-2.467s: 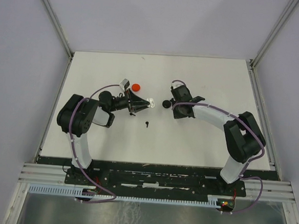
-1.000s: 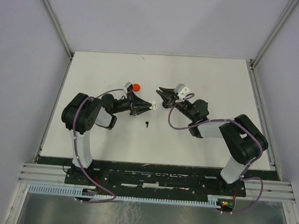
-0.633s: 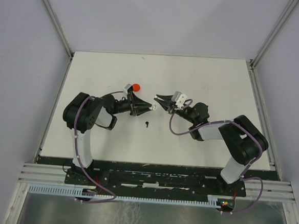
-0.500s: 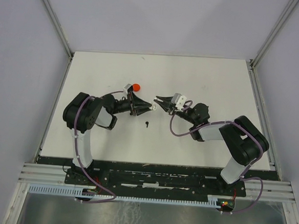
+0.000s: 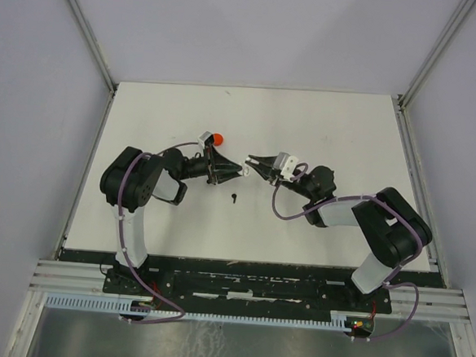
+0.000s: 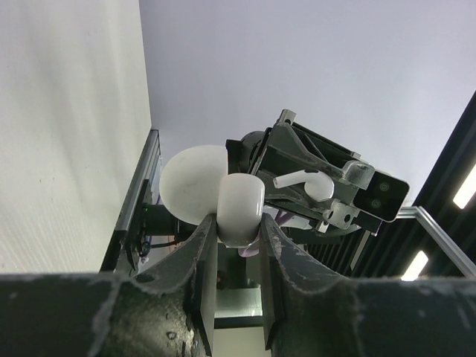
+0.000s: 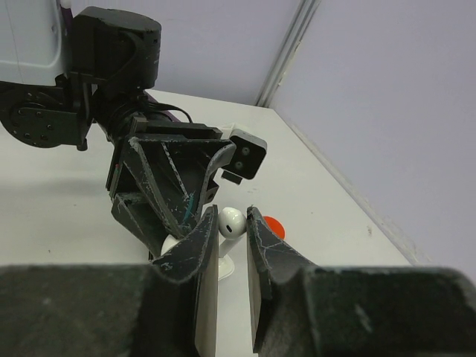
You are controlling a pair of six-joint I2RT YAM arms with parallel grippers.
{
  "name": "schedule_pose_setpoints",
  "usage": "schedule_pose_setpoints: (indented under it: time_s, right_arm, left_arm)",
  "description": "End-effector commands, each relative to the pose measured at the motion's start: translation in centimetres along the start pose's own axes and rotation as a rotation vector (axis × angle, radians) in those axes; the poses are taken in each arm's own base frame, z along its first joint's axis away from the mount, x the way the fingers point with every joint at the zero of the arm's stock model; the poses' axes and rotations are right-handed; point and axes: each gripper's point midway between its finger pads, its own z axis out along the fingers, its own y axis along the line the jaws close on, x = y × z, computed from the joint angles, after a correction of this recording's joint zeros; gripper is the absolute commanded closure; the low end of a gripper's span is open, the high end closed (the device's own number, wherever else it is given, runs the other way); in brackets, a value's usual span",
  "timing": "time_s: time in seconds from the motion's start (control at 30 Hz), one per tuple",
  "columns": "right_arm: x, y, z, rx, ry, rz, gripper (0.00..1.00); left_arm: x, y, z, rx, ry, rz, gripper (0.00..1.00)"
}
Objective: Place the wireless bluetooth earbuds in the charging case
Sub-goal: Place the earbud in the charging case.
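Tabletop (image 5: pixel 323 127) has loads of bare room, with the far and side edges well away from the action. Near the middle, the left pincer (image 6: pixel 238 232) is clamped on the open charging case (image 6: pixel 240 208). The right pincer (image 7: pixel 232 216) is pinching a white earbud (image 7: pixel 230 222) just beside it. A black earbud (image 5: pixel 233 199) lies loose nearby.

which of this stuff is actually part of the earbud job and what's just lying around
Job: white charging case, lid open, in left gripper; white earbud in right gripper; black earbud on the table.
Lying about: red disc on the table.
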Motion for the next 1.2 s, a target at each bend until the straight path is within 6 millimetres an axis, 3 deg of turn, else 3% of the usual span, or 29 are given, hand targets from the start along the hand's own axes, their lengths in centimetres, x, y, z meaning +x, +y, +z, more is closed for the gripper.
schedule_pose_setpoints:
  time_s: [0.0,0.57,1.17]
  right_arm:
    - [-1.8,-0.2,-0.2,-0.01,-0.043,-0.045,0.99]
    - [-1.4,0.1,-0.4,-0.029,-0.039,-0.035,0.99]
    - [-0.4,0.7,-0.6,-0.045,-0.016,-0.016,0.99]
  left_arm:
    - [1.3,-2.4,0.1,0.108,0.065,0.261,0.97]
    - [1.9,-3.1,0.4,0.123,0.103,0.353,0.97]
    - [2.8,-5.2,0.5,0.154,0.118,0.403,0.97]
